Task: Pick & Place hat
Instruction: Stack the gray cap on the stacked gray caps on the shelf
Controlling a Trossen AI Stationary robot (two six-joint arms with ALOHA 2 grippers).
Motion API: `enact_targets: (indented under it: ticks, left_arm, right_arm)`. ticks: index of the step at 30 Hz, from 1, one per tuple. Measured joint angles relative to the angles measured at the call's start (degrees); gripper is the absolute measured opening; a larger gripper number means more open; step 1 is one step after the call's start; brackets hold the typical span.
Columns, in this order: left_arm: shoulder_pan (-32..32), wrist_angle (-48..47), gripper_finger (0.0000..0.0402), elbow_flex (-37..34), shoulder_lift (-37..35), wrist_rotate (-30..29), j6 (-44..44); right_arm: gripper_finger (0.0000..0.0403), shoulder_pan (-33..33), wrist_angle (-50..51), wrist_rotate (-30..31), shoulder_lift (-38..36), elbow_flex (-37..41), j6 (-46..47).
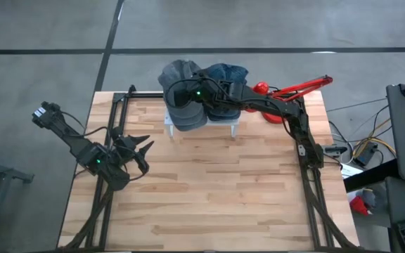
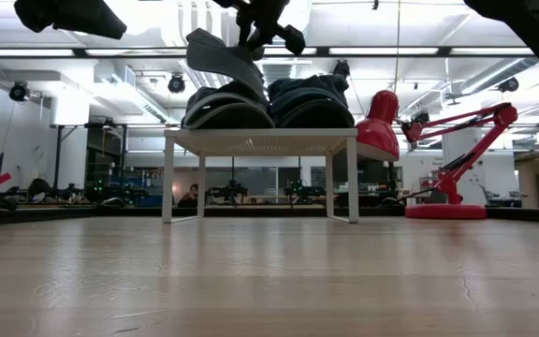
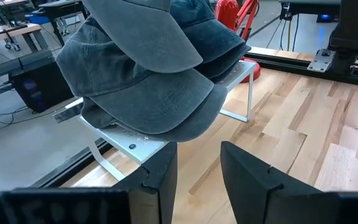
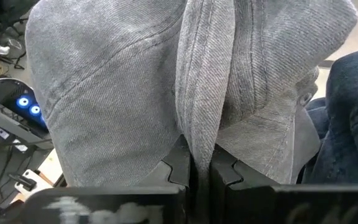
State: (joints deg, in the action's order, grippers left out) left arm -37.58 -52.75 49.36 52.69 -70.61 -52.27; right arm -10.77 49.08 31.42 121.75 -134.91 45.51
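Observation:
A white stand [image 2: 260, 140] at the table's far edge carries a stack of grey caps [image 2: 225, 108] and, beside it, a stack of blue caps [image 2: 312, 101]. My right gripper [image 2: 265, 33] is above the grey stack, shut on the top grey cap [image 2: 223, 54], which sits tilted over the stack. From overhead the same cap [image 1: 178, 74] shows beside my right gripper [image 1: 187, 95]. My left gripper [image 1: 140, 149] is open over the table's left part, pointing toward the stand and touching nothing. My right gripper [image 4: 201, 165] pinches a raised fold of the grey cap's crown [image 4: 197, 112] between its two fingers. It comes from above, slanting in from the table's right. The cap hangs tilted with its brim [image 2: 215, 58] sloping down over the stack; whether it still touches the stack I cannot tell.
A red desk lamp [image 2: 447, 140] stands on the far right corner beside the stand. Black frame rails [image 1: 308, 161] run along the table's left and right sides. Bare wooden tabletop [image 1: 216, 190] lies between the stand and the near edge.

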Motion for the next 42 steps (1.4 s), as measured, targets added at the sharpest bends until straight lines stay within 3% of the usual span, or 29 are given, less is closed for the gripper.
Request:
enact_targets:
  ticks: [6,19,28,31,38,42]
  left_arm:
    - [0.0,-0.01,0.0126,0.0,0.0,0.02,0.04]
    - [0.0,-0.02,0.0126,0.0,0.0,0.02,0.04]
    - [-0.01,-0.16,0.0126,0.58,-0.51,-0.24,6.49]
    - [0.0,-0.26,0.0126,0.91,-1.27,-2.4,8.9]
    - [0.43,-0.42,0.0126,0.94,-5.65,-14.86,8.77]
    - [2.34,-0.33,0.0126,0.96,-8.18,-18.65,7.33]
  right_arm:
    - [0.002,-0.02,0.0,-0.43,0.0,0.01,-1.5]
    - [0.0115,-0.06,-1.13,-0.43,0.0,0.02,-0.63]
    - [0.0131,-0.04,-4.92,-0.35,-0.2,0.02,-2.0]
    - [0.0125,-0.02,-5.14,-0.33,-0.2,0.02,-2.33]
    - [0.0105,0.75,-5.14,-0.31,-2.29,0.02,-8.1]
    - [0.0091,1.62,-2.99,-0.23,-4.54,0.02,-11.53]
